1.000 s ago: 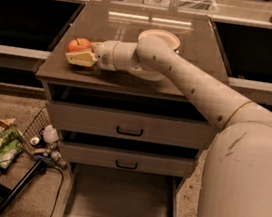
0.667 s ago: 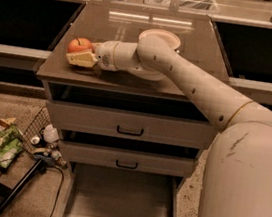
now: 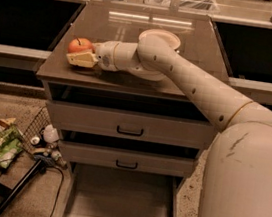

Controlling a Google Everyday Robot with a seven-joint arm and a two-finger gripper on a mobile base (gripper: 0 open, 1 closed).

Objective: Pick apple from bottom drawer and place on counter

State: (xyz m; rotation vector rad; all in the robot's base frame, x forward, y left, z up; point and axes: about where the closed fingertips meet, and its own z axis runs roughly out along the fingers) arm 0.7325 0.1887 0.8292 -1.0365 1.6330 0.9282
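- State: pincer (image 3: 79, 53) at the left front corner of the desk (image 3: 137, 30), around the apple (image 3: 80, 45). Cannot tell whether it clamps the fruit or is loose on it. Apple is over the desk, at or just above its surface; contact with the top not resolvable.
- Bottom drawer (image 3: 120, 199) stands pulled out, floor bare where visible. Judged: pick done, placing is the step in hand.
- Risk 1: roll-off. Apple is near both the left and the front edge. It is round, so if let go with any sideways push it could roll over the edge to the floor, near the wire basket of litter (image 3: 5, 137).
- Risk 2: drop from height. If the apple is not yet resting on the top, opening would let it fall, bounce, and then roll as above.
- Risk 3: drag on retreat. If the pincer pulls back before it is well clear, it could nudge the apple toward the edge.
- Risk 4: elbow sweep. The arm (image 3: 190, 83) lies across the desk just in front of the white bowl (image 3: 160, 35), which it partly hides. A wide swing on withdrawal could knock the bowl.
- Risk 5: a fall off the front edge could drop the apple back into the open bottom drawer, undoing the task.
- Mitigation (judgement): do any opening gently, then retract straight.
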